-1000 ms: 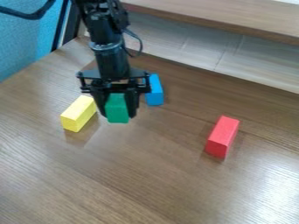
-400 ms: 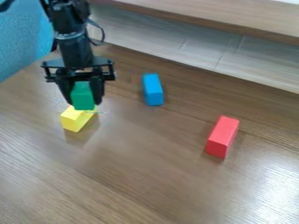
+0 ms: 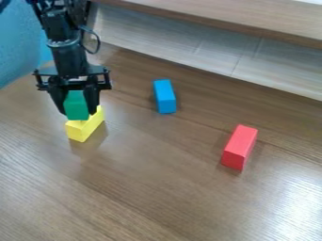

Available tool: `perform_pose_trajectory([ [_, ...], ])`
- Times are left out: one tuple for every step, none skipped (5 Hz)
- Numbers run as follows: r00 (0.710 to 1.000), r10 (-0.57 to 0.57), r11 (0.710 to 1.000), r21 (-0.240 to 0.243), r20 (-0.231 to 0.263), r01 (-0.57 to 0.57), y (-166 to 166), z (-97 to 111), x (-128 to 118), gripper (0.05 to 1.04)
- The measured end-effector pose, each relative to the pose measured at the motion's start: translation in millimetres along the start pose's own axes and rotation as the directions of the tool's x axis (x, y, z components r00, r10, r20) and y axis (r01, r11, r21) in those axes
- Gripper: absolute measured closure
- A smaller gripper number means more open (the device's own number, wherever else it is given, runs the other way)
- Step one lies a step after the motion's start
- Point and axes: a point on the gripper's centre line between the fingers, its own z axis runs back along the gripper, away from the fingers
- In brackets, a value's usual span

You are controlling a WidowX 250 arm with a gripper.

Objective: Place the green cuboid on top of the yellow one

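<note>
Fingers [image 3: 93, 99] closed on the green cuboid [image 3: 76, 106] above the yellow one [image 3: 85, 127], toward the upper-left edge of the surface [image 3: 157, 188] — I should square it up, lower gently, then part evenly once it's supported.

Bright tabletop [image 3: 170, 169], white glare lower right, faint shadows

No readable text, labels, brands, numbers or signs on anything in view, nothing legible to log on any surface or object.
</note>
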Motion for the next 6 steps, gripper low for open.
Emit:
perform_pose_trajectory([
  [1.000, 0.012, 1.000, -0.003, 0.009, -0.012, 4.4, -5.1, -1.1, 0.485],
  [1.000, 0.010, 1.000, -0.005, 0.012, -0.010, 4.0, -9.7, -2.2, 0.485],
  [1.000, 0.009, 1.000, 0.000, 0.020, -0.009, 4.4, -12.6, -0.7, 0.411],
  [1.000, 0.018, 1.000, 0.003, 0.018, -0.018, 5.6, -15.7, -3.1, 0.150],
  [0.999, 0.021, 1.000, 0.005, 0.024, -0.021, 5.5, -16.0, -2.4, 0.081],
  [0.999, 0.024, 1.000, -0.005, 0.021, -0.024, 3.1, -15.6, -3.0, 0.084],
])
